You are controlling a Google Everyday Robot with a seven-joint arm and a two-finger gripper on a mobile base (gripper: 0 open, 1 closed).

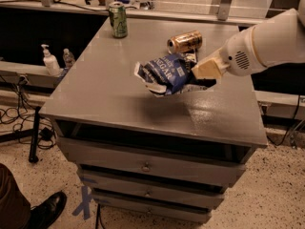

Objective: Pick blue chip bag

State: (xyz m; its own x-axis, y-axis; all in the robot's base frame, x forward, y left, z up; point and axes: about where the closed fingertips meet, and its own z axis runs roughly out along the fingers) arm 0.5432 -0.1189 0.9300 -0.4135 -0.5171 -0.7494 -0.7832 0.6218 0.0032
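The blue chip bag (167, 73), crumpled dark-blue foil with white lettering, hangs in the air above the grey cabinet top (105, 89); its shadow lies on the surface below it. My gripper (196, 76) comes in from the right and is shut on the bag's right end. The white arm (267, 44) stretches off to the upper right. The bag's right end is hidden behind the gripper.
A green can (117, 19) stands upright at the far left of the top. A gold can (185, 41) lies on its side just behind the bag. Drawers (145, 166) face the front. A soap dispenser (49, 61) stands at the left, a person's shoe (45, 211) at bottom left.
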